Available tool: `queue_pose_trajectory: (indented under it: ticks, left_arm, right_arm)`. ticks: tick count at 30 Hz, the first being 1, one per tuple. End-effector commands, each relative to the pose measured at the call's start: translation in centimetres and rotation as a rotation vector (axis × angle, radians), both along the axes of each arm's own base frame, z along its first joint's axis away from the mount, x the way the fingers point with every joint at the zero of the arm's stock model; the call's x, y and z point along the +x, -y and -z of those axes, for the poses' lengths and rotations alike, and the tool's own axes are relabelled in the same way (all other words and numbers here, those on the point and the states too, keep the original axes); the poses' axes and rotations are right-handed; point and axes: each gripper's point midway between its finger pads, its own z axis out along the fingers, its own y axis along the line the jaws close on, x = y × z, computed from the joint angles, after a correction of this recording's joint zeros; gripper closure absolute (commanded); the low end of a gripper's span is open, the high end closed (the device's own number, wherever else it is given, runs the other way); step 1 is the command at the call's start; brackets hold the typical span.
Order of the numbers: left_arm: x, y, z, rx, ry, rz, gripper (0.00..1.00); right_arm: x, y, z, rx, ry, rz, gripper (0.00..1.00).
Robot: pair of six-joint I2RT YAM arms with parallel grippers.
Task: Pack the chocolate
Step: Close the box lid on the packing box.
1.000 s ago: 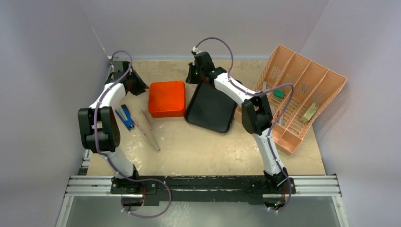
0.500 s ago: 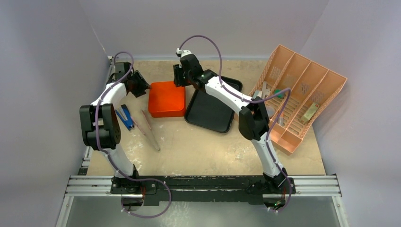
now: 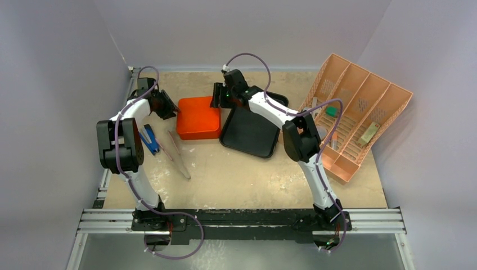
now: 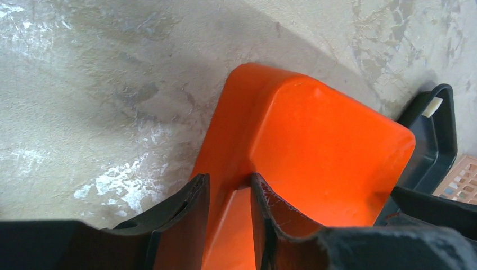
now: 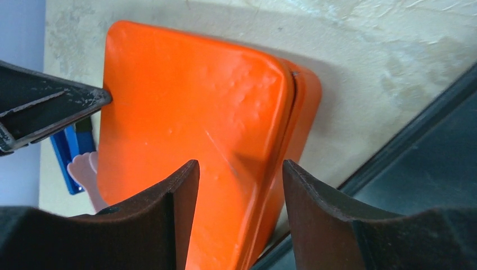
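- Left wrist view: left gripper (image 4: 229, 183) is closing on a corner rim of the orange box (image 4: 315, 152).
- Right wrist view: right gripper (image 5: 241, 169) is open, jaws straddling the box's far edge beside the black tray (image 5: 427, 169).
- Chocolate can't be seen from either gripper; the box is closed.

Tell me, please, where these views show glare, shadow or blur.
Left wrist: glare streaks on the box, a broad shadow on the table, the left pincer soft. Right wrist: the right pincer blurred, mild sheen on the box. Top external: even light, faint shadows.
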Motion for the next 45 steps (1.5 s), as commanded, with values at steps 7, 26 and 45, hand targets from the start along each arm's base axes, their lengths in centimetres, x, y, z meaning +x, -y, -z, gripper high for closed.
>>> queue_pose_trajectory:
  ticks: [7,26,45]
  left_arm:
    - [0.0,-2.8,-0.1,0.099,-0.005,-0.037,0.73]
    - [1.1,-0.4,0.6,-0.047,0.023,0.036,0.92]
    - [2.9,1.3,-3.9,-0.165,0.151,0.045,0.92]
  right_arm:
    - [-0.7,-3.4,-0.8,0.144,-0.034,-0.073,0.46]
    - [-0.9,-4.3,-1.4,0.198,-0.026,-0.116,0.55]
    - [-1.0,-4.0,-4.6,0.239,0.02,-0.109,0.6]
